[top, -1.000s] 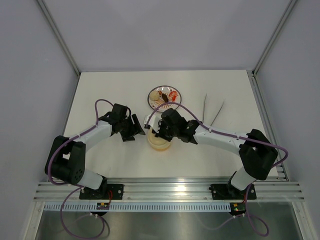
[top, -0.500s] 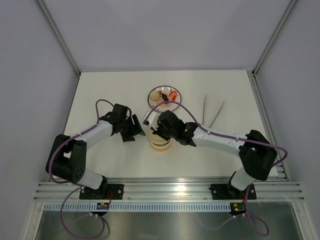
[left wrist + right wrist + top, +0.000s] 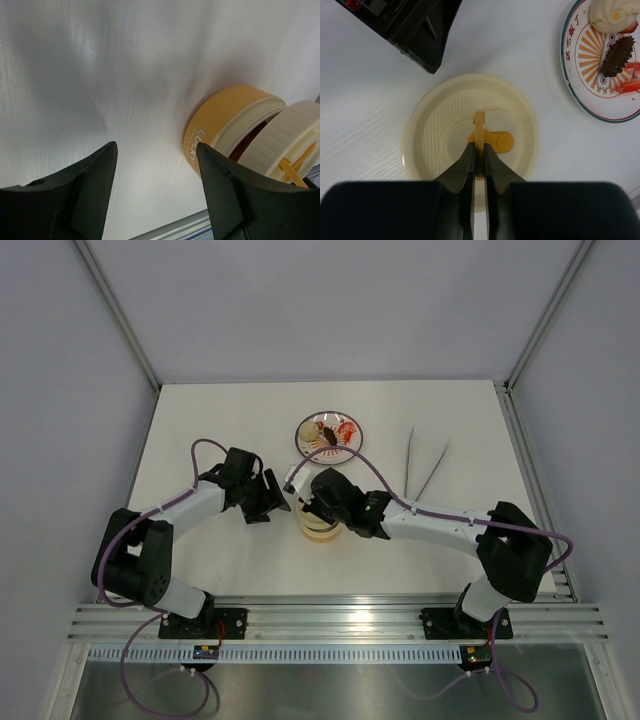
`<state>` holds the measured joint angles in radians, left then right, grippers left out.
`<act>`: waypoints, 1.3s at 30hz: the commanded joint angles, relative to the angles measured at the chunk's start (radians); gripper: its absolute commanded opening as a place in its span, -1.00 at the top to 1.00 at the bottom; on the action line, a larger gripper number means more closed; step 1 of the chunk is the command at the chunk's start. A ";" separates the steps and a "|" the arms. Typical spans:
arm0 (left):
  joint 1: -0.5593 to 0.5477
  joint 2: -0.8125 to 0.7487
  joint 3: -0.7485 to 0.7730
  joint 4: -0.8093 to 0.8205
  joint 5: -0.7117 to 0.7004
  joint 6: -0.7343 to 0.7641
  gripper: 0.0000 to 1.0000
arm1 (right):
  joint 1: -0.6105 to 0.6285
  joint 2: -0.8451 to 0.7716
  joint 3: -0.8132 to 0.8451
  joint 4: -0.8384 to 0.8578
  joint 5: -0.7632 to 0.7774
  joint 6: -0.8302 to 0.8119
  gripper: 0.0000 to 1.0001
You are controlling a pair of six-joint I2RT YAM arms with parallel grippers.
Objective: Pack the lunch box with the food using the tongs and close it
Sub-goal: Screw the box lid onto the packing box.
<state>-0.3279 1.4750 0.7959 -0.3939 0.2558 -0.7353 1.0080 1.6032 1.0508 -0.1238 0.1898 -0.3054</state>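
White table (image 3: 220,420), grey-walled enclosure, two arms bolted at the near edge.

Item 1: lunch box (image 3: 215,120). Round yellow tub with white lettering on its wall, standing on the table near the centre, between the two grippers. In the overhead view only its near rim (image 3: 318,532) shows under the right arm's wrist.

Item 2: lid (image 3: 445,135). Ribbed cream disc with an orange-yellow centre tab. It sits tilted over the tub, and the left wrist view shows a gap with a dark brown-red patch inside.

Item 3: right gripper (image 3: 479,150). Jaws pinched together on the thin upright handle of the lid.

Item 4: left gripper (image 3: 155,200). Jaws spread apart, nothing between them, low over bare table just to the left of the tub and not touching it.

Item 5: plate (image 3: 300,430). Orange-and-white pattern, set beyond the tub.

Item 6: food (image 3: 617,55). A pale round bun, a dark brown piece and red-orange pieces, all lying on the plate.

Item 7: tongs (image 3: 435,465). Slim silver, flat on the table to the right of the plate, apart from both grippers.
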 commanded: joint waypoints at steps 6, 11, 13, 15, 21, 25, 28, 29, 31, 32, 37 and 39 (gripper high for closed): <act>0.006 0.001 0.012 0.033 0.013 -0.004 -0.36 | 0.014 0.023 -0.012 0.033 0.040 0.040 1.00; 0.004 0.007 0.012 0.040 0.016 -0.006 -0.36 | 0.020 0.029 -0.018 0.026 0.034 0.049 1.00; 0.006 0.007 0.012 0.041 0.016 -0.007 -0.35 | 0.021 0.032 -0.020 0.026 0.034 0.052 1.00; 0.006 0.007 0.011 0.040 0.016 -0.007 -0.35 | 0.024 0.035 -0.018 0.026 0.036 0.054 1.00; 0.006 0.007 0.008 0.041 0.016 -0.010 -0.36 | 0.032 0.035 -0.023 0.030 0.043 0.060 1.00; 0.006 0.007 0.005 0.043 0.016 -0.010 -0.36 | 0.043 0.034 -0.031 0.041 0.069 0.060 1.00; 0.006 0.005 0.005 0.043 0.016 -0.010 -0.35 | 0.053 0.037 -0.040 0.058 0.097 0.058 1.00; 0.006 0.005 0.005 0.041 0.016 -0.010 -0.35 | 0.058 0.038 -0.041 0.064 0.111 0.057 1.00; 0.006 0.005 0.006 0.041 0.016 -0.010 -0.35 | 0.069 0.046 -0.046 0.073 0.120 0.055 1.00; 0.004 0.005 0.006 0.041 0.017 -0.010 -0.35 | 0.069 0.049 -0.048 0.085 0.125 0.057 1.00; 0.006 0.002 0.006 0.043 0.016 -0.012 -0.36 | 0.080 0.061 -0.055 0.102 0.137 0.061 1.00; 0.006 0.004 0.003 0.047 0.017 -0.015 -0.35 | 0.081 0.064 -0.057 0.110 0.146 0.061 1.00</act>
<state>-0.3279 1.4750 0.7959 -0.3927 0.2558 -0.7361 1.0737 1.6512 1.0061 -0.0624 0.3107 -0.2607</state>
